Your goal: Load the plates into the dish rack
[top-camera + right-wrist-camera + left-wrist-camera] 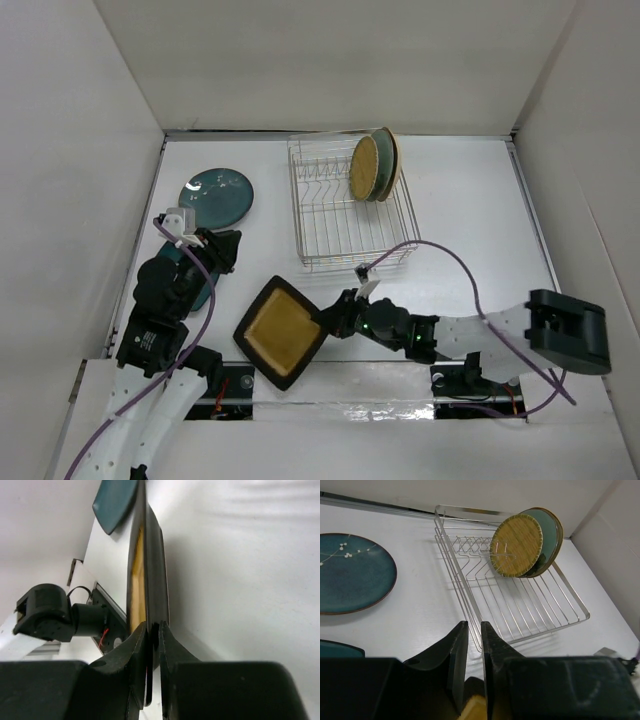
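The right gripper (152, 630) is clamped on the rim of the black square plate (155, 570), one finger on the amber face and one on the dark underside. An edge pinch like this suits the job, since the plate must end up standing between tines rather than lying flat. The plate sits off the near-left corner of the dish rack (335, 225), turned like a diamond. It has left the table (470, 220). Inside the rack, at its far-right end, a yellow plate (516, 545) stands upright with another plate (551, 530) just behind it, so the tines nearer the rack's left end look free. The raised near side of the rack lies between the held plate and those slots and will probably have to be cleared. The left gripper (474, 635), well left of the rack, has its fingers almost together with nothing seen between the tips. A teal plate (217, 196) lies flat left of the rack, and a second teal plate (340, 649) shows partly under the left arm.
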Robot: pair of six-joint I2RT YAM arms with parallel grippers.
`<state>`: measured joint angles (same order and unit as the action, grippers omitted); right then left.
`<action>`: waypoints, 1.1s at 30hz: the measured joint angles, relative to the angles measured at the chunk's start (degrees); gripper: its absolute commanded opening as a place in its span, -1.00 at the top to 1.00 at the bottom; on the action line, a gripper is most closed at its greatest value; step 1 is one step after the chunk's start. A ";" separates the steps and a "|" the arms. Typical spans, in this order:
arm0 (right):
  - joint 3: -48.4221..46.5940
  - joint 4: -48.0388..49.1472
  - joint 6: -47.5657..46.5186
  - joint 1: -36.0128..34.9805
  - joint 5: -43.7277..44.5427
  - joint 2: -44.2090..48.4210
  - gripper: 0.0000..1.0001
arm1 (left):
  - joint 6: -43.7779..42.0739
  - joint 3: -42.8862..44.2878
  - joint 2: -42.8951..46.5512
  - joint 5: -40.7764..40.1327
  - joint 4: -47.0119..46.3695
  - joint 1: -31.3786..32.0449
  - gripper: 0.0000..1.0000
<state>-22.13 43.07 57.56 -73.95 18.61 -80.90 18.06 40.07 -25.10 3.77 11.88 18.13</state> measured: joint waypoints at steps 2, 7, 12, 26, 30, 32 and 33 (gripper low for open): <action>-3.04 -9.77 -4.20 -1.14 2.16 7.56 1.00 | -0.07 0.00 0.46 -0.37 0.02 0.00 0.72; -15.39 -28.17 -14.21 2.45 5.46 19.04 1.00 | -0.46 0.02 2.69 -2.01 0.04 0.00 0.71; -29.14 -35.21 -24.44 16.09 7.45 20.63 1.00 | -0.63 0.02 3.54 -2.49 0.02 0.00 0.71; -60.92 -35.50 -43.58 38.82 7.72 -9.16 1.00 | -0.66 0.02 3.50 -1.18 0.02 0.00 0.70; -70.82 -36.41 -49.11 39.56 8.04 -18.71 1.00 | -0.66 0.02 3.43 -0.72 0.00 0.00 0.70; -75.14 -36.37 -51.43 39.89 8.02 -22.56 1.00 | -0.63 0.02 3.39 -0.57 0.00 0.00 0.70; -76.91 -36.30 -52.22 40.09 8.02 -24.11 1.00 | -0.66 0.02 3.34 -0.52 0.00 0.00 0.70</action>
<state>-99.04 6.76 5.34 -33.87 26.63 -105.01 17.41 40.10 -21.76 3.25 11.88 18.13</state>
